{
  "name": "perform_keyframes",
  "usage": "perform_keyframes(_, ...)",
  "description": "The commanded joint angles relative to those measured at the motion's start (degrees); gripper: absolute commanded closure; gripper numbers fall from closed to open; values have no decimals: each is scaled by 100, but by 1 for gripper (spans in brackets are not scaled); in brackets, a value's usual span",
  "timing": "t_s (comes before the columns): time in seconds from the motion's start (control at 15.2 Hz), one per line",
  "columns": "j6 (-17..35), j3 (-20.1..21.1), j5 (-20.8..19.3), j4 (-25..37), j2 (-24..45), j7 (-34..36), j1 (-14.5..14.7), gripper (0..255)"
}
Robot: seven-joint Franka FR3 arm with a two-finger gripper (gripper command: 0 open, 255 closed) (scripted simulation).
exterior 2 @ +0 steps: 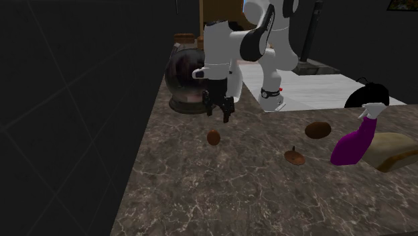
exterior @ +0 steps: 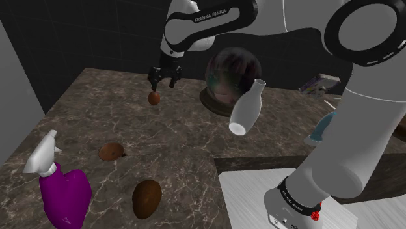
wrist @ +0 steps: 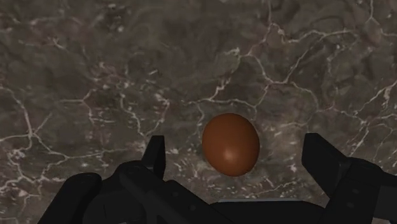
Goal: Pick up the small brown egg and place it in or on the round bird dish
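Observation:
The small brown egg (exterior: 154, 98) (exterior 2: 214, 137) (wrist: 231, 144) lies on the dark marbled counter (exterior: 195, 136), toward its far side. My black gripper (exterior: 162, 82) (exterior 2: 218, 114) (wrist: 236, 153) hangs just above it, pointing down, open. In the wrist view the egg sits between the two spread fingers (wrist: 156, 151), which do not touch it. A small round brown dish (exterior: 111, 151) (exterior 2: 294, 157) with a little knob rests nearer the front, toward the shoulder view's left.
A larger brown egg-shaped thing (exterior: 147, 198) (exterior 2: 318, 129) and a purple spray bottle (exterior: 62, 192) (exterior 2: 358, 137) stand near the front. A dark glass globe (exterior: 233, 75) (exterior 2: 186, 84) and a white bottle-shaped vase (exterior: 247, 107) are beside the arm. The white stand (exterior: 260, 195) is at lower right.

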Motion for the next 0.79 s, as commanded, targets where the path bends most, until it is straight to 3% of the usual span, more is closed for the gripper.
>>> perform_keyframes(0.0,63,-14,-72,410,457,91,62,0)
perform_keyframes(0.13,65,-30,-121,735,773,153,115,0)
perform_keyframes(0.73,496,-50,-176,644,1111,186,183,0)
